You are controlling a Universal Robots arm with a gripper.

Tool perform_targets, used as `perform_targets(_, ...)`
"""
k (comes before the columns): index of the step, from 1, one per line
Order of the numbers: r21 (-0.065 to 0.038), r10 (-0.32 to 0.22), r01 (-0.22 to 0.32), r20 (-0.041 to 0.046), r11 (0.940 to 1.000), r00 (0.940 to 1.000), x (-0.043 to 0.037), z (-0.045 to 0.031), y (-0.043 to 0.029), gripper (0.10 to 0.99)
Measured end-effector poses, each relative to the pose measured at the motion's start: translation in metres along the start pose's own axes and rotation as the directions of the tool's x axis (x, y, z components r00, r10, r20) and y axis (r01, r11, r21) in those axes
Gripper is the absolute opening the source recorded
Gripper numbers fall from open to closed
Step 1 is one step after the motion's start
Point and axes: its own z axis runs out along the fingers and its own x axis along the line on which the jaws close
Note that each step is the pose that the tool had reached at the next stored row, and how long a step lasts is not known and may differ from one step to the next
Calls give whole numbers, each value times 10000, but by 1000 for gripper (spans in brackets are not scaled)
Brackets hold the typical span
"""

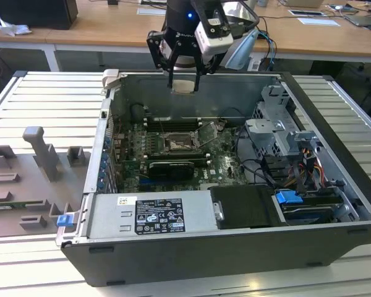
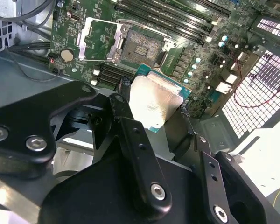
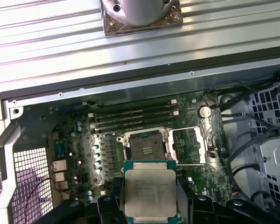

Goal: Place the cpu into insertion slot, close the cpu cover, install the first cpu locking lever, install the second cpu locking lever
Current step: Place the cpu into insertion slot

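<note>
gripper [image 1: 184, 85] clamps flat silver-grey cpu [image 3: 148, 191] | exterior view: twelve o'clock of dark square insertion slot [image 1: 176, 143] | thin metal cpu cover [image 1: 208, 133] apparently raised, slot's two o'clock

The cpu [image 3: 148, 191] is pale silver with a green edge, the same green as the circuit board [image 3: 74, 140]. The insertion slot [image 3: 144, 145] is dark with a silver rim, and the cpu cover [image 3: 189, 145] is silver too. Black gripper [image 1: 184, 85], bright blue tab [image 1: 289, 198], grey ribbed stripes across the counter [image 1: 43, 93].
</note>
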Motion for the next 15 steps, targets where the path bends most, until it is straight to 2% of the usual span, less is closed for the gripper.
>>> perform_targets(15, -8, 384, -384, 34, 9993, 9993, 0, 0, 0, 537)
